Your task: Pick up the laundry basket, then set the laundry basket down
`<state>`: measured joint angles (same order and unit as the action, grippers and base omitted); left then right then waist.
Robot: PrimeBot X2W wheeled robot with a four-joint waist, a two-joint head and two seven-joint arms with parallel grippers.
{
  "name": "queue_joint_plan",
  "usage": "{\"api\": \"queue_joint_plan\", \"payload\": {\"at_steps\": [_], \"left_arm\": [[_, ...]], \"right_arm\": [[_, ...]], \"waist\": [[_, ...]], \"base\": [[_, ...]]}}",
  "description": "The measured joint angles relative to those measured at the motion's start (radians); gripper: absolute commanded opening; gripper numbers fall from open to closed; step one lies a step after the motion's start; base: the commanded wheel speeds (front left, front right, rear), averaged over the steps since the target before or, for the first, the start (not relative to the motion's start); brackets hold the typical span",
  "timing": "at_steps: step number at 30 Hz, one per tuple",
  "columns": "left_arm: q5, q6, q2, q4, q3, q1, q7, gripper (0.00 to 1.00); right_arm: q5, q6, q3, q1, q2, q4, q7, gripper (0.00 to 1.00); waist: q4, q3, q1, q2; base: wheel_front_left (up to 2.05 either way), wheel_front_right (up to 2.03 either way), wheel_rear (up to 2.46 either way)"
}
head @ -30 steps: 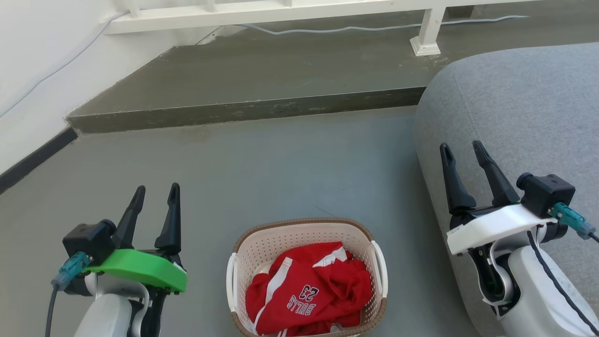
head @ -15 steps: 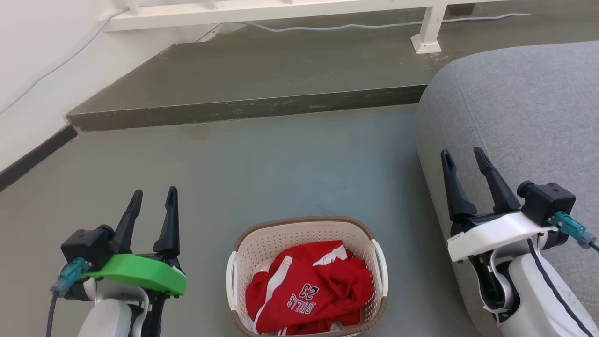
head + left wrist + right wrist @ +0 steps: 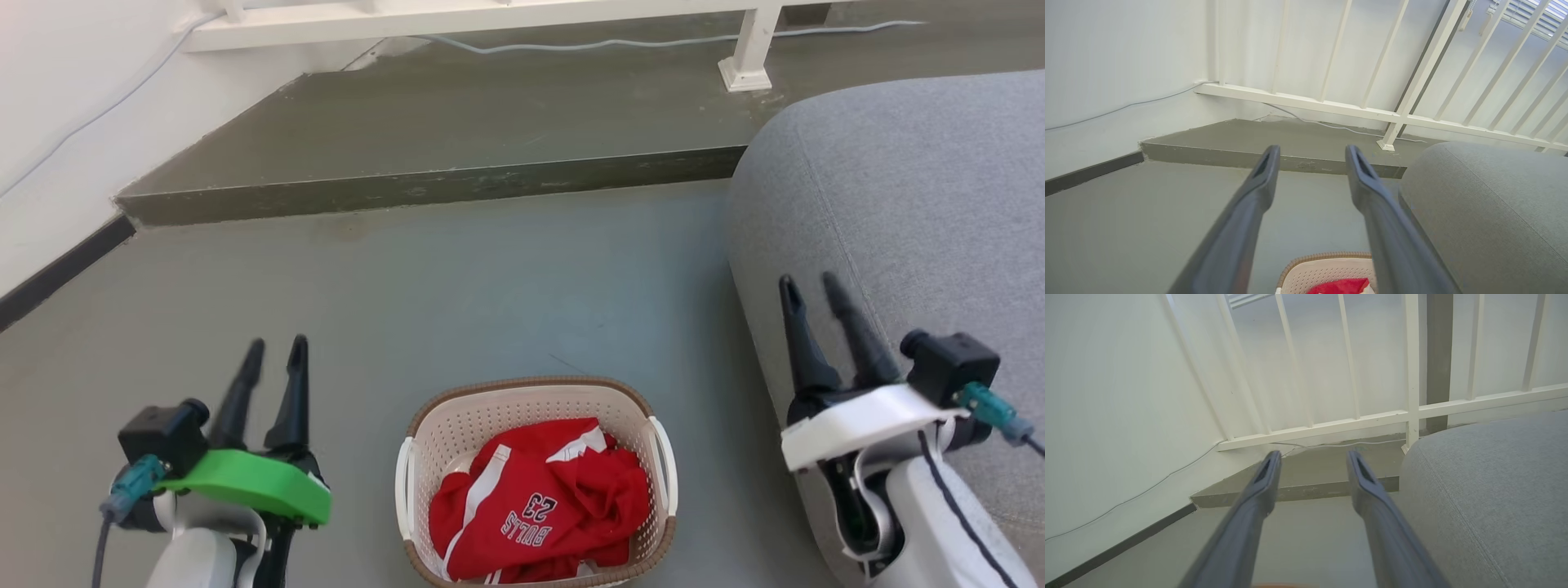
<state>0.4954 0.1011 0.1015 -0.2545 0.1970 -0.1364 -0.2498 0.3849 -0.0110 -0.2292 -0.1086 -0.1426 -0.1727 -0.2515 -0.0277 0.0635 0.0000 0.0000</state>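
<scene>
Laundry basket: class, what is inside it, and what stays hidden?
Inside the laundry basket lies a crumpled red jersey with white trim, printed BULLS 23. It covers the basket's floor, so anything beneath it cannot be seen.

A grey fabric sofa sits at the right edge of the grey floor. A white railing tops the raised concrete step.

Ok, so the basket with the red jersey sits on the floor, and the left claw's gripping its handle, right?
No: the head view shows the left claw open, apart from the laundry basket and its handles. The rest holds.
</scene>
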Motion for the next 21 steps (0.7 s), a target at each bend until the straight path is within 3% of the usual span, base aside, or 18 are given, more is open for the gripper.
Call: {"api": "queue_joint_plan", "payload": {"at_steps": [6,21], "left_arm": [[0.008,0.000,-0.016,-0.034,0.002,0.029,0.009,0.00],[0.187,0.000,-0.019,-0.036,-0.036,0.029,0.064,0.00]], "right_arm": [[0.010,0.000,-0.004,0.043,0.017,-0.036,0.002,0.00],[0.211,-0.014,0.038,0.043,0.025,-0.035,0.045,0.00]], "waist": [[0.000,-0.001,0.0000,0.0000],[0.005,-0.011,0.0000,0.0000]], "base": [[0.00,0.00,0.00],[0.00,0.00,0.00]]}}
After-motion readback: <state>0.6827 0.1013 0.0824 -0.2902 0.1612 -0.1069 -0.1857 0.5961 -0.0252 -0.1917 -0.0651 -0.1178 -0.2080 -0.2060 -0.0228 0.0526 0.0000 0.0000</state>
